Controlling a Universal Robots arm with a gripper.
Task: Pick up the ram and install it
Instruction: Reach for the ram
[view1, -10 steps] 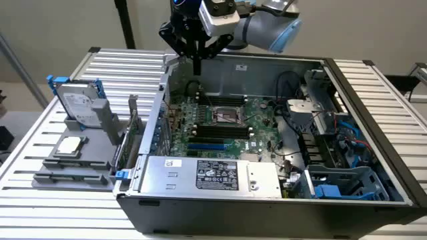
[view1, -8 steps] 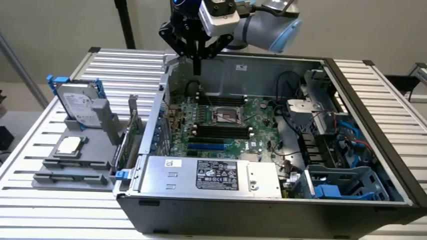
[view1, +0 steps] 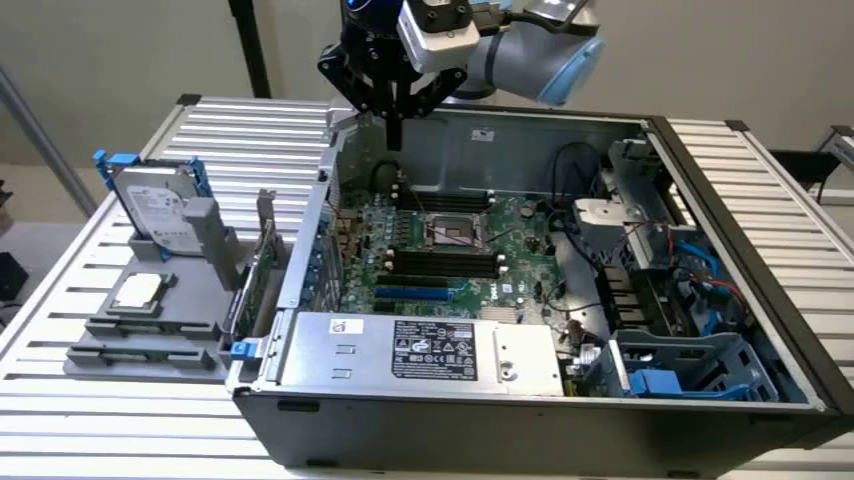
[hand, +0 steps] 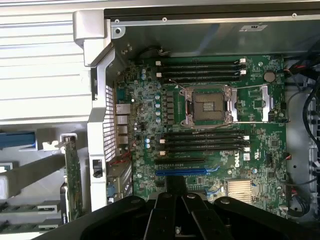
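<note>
Green ram stick (view1: 150, 326), apparently edge-on in grey rack (view1: 94, 356), at 9 o'clock of open computer case (view1: 534, 432); motherboard (view1: 514, 235) mid-case; at 12 o'clock, above far wall, gripper (view1: 396, 138), fingers pressed together, empty.

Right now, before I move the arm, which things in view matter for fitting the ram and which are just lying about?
For the job:
- ram, apparently the stick in the gray holder
- black memory slots
- gripper, shut, holding nothing

Lying about:
- hard drive
- processor chip
- upright card
- power supply
</note>
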